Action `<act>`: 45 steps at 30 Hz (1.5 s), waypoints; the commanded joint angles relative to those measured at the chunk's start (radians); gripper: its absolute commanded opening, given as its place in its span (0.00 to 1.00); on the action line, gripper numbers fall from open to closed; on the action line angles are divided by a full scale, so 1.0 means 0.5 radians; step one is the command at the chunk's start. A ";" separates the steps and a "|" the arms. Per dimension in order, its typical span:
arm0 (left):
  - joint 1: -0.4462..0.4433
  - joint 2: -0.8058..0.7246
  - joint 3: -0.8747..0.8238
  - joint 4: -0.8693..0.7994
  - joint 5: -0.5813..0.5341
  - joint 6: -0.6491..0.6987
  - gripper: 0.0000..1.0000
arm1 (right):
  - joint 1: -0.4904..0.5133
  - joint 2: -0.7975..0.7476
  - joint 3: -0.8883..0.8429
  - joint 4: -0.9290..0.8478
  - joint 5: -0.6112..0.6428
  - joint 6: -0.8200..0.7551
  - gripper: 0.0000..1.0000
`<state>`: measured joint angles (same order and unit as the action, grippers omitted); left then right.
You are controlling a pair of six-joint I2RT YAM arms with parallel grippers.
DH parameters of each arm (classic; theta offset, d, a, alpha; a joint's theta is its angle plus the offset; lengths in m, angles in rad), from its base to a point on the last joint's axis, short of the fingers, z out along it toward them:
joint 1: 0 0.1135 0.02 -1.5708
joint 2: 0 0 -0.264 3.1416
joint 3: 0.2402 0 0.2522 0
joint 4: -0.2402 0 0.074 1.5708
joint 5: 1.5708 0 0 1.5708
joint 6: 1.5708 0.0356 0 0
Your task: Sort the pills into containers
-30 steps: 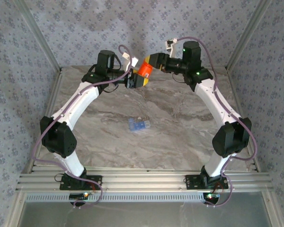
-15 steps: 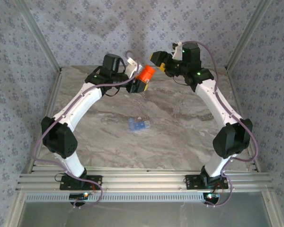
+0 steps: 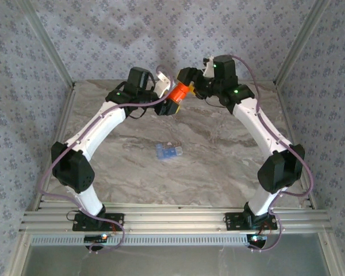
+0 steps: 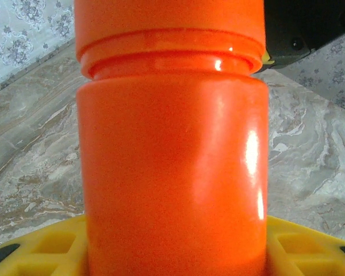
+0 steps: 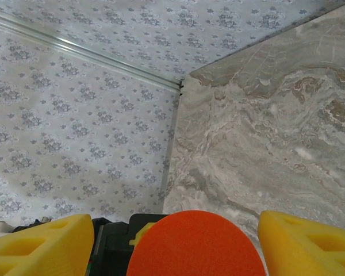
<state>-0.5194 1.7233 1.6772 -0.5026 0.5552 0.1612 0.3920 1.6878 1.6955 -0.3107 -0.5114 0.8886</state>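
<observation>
Marble-look table (image 3: 218,167) boxed in by patterned walls (image 3: 92,34), both arms bolted to the rail (image 3: 172,221) at the near edge. Mid-table, between the arms: pale blue container (image 3: 168,152) lying on its side, untouched and well apart from both grippers. It looks parked there until the other one is dealt with. A few pale specks sit just beside it, too small to call pills. At the far end the arms meet over the orange bottle (image 3: 178,93), which is held tilted and, as far as I can judge, off the surface. Left gripper (image 3: 169,103) is clamped on the bottle body. Its wrist view has the body seated between the yellow pads (image 4: 43,253) with the cap end pointing away, so this arm is acting as the vise. Right gripper (image 3: 187,86) comes in end-on at the cap (image 5: 195,244). Its yellow fingers (image 5: 40,244) straddle the cap with a gap showing on one side, so it is spread around the cap and not biting yet. My read: this is the cap-removal step. One arm anchors the bottle so the other can twist, and the bottle is tilted so the cap faces the right wrist. Sorting itself hasn't started. Next the right jaws need to centre on the cap and close squarely. Risk: an off-centre grip skids on the glossy plastic or levers the bottle out of the left pads.
</observation>
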 commanded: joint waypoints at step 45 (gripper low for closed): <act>0.120 0.005 0.068 0.105 0.289 -0.181 0.00 | -0.272 -0.156 -0.310 0.548 -0.135 0.022 0.78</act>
<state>-0.4595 1.7416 1.6863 -0.4282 0.7544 0.0204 0.2581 1.6573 1.5551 0.0113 -0.6716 0.8078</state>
